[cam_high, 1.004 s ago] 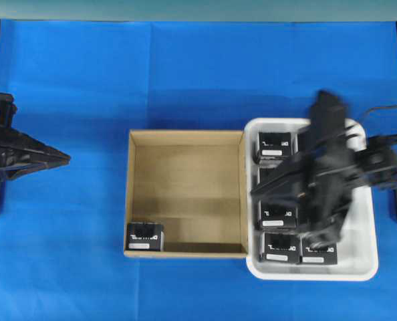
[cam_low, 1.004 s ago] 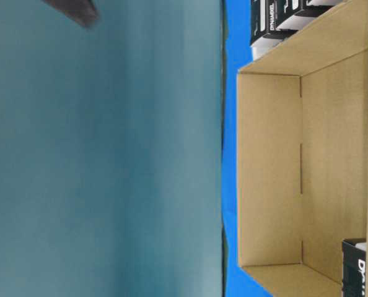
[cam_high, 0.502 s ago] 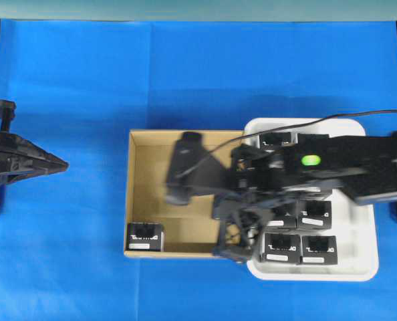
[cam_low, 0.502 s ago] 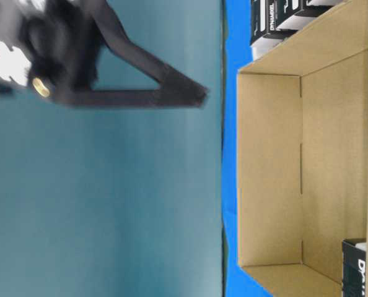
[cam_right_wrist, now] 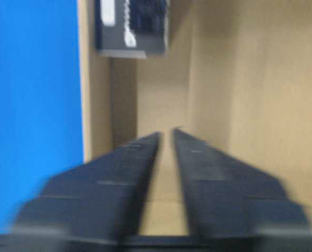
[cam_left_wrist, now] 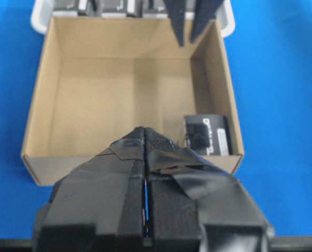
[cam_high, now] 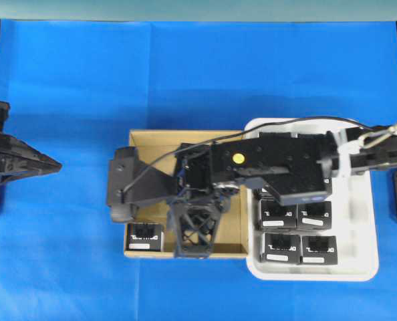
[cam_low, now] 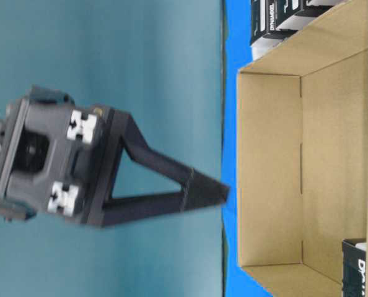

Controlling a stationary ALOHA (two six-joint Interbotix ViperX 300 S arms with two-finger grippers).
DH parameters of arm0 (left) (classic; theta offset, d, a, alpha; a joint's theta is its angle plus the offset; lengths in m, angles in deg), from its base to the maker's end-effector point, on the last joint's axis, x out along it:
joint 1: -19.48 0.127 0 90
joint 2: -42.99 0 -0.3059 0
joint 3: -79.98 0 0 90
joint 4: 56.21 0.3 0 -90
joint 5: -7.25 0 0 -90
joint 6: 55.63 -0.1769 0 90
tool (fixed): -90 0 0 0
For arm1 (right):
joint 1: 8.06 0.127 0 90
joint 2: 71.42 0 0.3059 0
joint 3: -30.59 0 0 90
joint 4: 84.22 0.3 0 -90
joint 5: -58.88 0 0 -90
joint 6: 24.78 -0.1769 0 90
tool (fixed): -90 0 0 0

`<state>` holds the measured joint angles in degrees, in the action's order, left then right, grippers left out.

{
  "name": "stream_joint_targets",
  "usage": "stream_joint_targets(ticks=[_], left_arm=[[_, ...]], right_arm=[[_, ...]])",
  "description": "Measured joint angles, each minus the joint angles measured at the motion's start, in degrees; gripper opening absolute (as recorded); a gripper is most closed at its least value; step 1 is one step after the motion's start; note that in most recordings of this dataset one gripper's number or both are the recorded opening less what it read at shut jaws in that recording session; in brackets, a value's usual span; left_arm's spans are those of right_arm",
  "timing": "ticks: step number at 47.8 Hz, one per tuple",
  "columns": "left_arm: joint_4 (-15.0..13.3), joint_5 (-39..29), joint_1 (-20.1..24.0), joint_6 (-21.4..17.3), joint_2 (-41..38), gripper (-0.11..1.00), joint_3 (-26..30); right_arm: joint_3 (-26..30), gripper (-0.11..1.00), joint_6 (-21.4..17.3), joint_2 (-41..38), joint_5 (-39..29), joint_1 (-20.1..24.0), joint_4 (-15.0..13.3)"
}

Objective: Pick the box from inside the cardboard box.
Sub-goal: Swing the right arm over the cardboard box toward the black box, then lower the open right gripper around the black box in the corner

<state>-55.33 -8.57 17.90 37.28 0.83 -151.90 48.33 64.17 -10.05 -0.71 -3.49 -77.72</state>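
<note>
Right hand [cam_right_wrist: 166, 137], seen from its wrist cam, has its two dark fingers a narrow slit apart, pinching nothing, tips over the tan floor of the cardboard box [cam_high: 152, 137]; view is blurred. From overhead the right arm reaches across from the right, over the white tray [cam_high: 365, 261] and into the carton w/ fingers pointing down. The box [cam_high: 144, 237], black w/ a white label strip, sits in the carton's near-left corner in the overhead view, against the walls, apart from the right hand. Rest of the carton floor is bare tan, so most room lies away from that corner. Tray is just beside the carton's right wall, holding more black boxes [cam_high: 296, 247]. Left hand [cam_left_wrist: 145, 137] has fingers pressed together, nothing between, hovering outside the carton on its left side, well apart over the blue table [cam_high: 65, 80]. Blue cloth lies flat on all sides; teal wall at the far edge.
</note>
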Motion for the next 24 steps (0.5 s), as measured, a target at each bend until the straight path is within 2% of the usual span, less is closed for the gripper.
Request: stream_joint_targets(ticks=[5, 9, 17, 24], left_arm=[[0.0, -0.7, 0.0, 0.0, 0.3, -0.05, 0.0], [-0.1, -0.8, 0.0, 0.0, 0.4, -0.05, 0.0], [0.0, -0.9, 0.0, 0.1, 0.4, -0.05, -0.1], [0.0, -0.9, 0.0, 0.1, 0.4, -0.05, -0.1]], right_arm=[[0.9, 0.83, -0.4, -1.4, -0.4, -0.7, 1.8], [1.3, 0.97, -0.4, -2.5, -0.9, -1.4, 2.8], [2.8, 0.99, -0.4, -5.2, -0.9, -2.5, 4.1], [5.0, 0.99, 0.4, -7.7, -0.9, -3.1, 8.1]])
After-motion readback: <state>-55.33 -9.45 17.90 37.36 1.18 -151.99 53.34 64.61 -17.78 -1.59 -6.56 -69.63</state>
